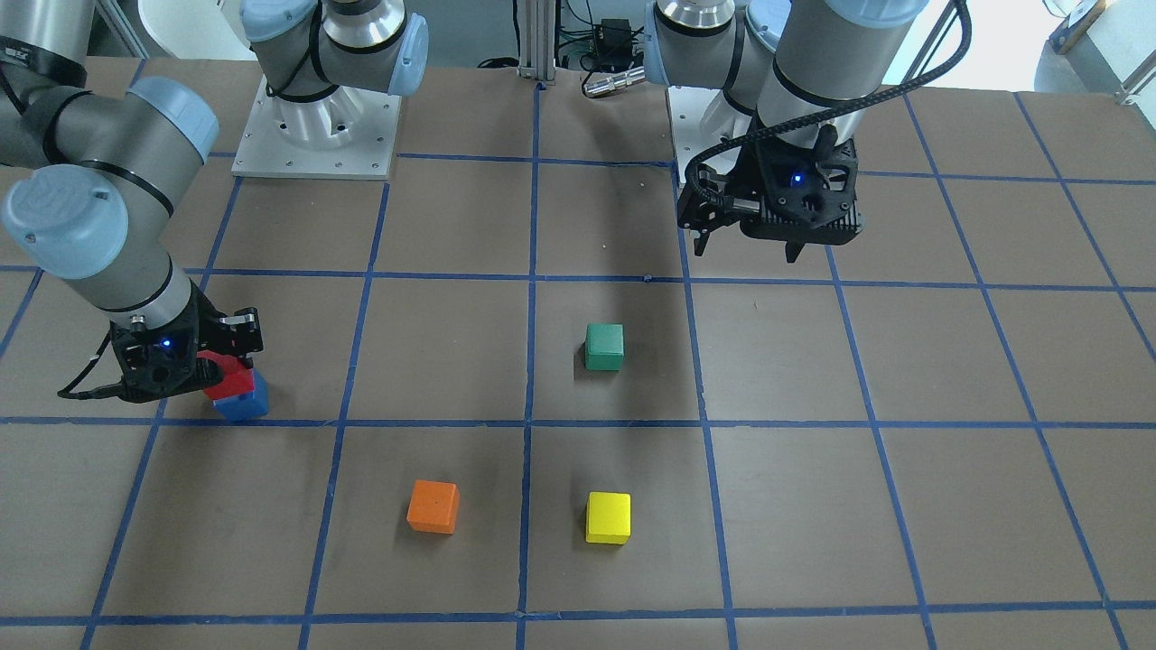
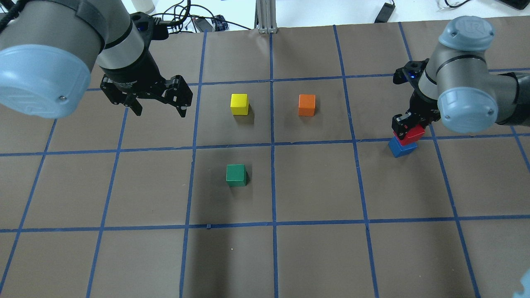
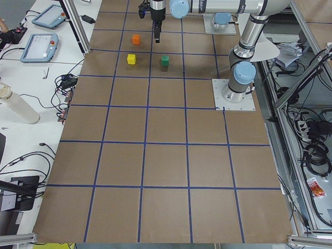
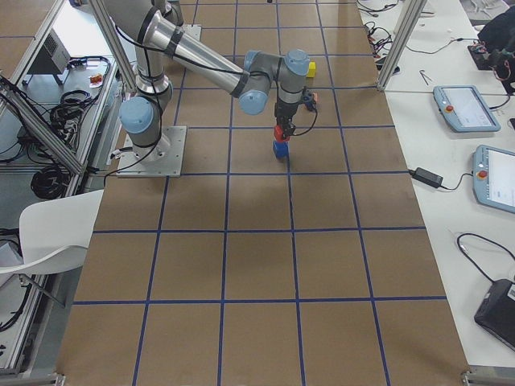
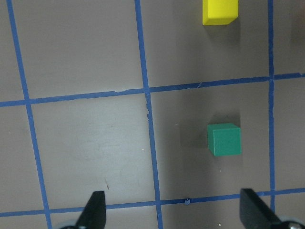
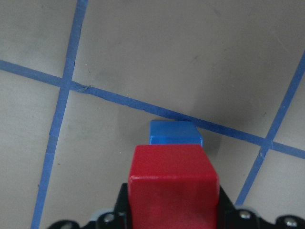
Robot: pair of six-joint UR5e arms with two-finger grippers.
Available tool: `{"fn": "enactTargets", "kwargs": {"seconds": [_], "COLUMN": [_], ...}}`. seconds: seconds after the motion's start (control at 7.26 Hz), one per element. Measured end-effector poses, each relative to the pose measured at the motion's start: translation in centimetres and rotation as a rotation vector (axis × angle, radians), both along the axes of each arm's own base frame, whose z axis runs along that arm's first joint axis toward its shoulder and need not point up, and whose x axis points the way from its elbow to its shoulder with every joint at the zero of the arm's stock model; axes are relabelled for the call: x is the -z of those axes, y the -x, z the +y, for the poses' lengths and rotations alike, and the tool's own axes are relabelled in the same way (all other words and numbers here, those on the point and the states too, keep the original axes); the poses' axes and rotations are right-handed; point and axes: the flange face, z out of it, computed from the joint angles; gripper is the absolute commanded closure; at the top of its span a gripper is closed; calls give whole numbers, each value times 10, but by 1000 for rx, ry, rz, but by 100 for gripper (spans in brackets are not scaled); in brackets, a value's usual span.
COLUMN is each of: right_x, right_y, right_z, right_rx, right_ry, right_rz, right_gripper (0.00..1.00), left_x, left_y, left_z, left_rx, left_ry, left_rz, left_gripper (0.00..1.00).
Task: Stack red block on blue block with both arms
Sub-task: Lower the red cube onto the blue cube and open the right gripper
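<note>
Evidently light, rigid and matte, the red block (image 1: 230, 379) is pinched by opposite side faces in the right end effector (image 1: 209, 366), seemingly hovering above the blue block (image 1: 244, 403), while the left end effector (image 2: 160, 111) hangs spread, empty.

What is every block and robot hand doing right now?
Right gripper: shut on the red block.
Left gripper: open, empty, up off the table.
Red block: held, in the air above the blue block.
Blue block: on the table, under the red one.
Green block: loose on the table.
Yellow block: loose on the table.
Orange block: loose on the table.
</note>
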Motion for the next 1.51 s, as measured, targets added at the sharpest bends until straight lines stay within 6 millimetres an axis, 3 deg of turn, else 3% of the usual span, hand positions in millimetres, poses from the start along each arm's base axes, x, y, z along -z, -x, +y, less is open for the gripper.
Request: {"fn": "enactTargets", "kwargs": {"seconds": [1.1, 1.51], "right_x": [9, 13], "right_y": [12, 13], "right_z": [0, -1], "right_rx": [27, 27], "right_ry": [40, 33], "right_rz": [9, 2], "right_gripper": [100, 90], "left_x": [0, 0], "left_y": [0, 0], "left_z": [0, 0], "left_rx": [0, 0], "left_ry": [1, 1], "left_rz": [1, 2], "left_gripper": [0, 0]}}
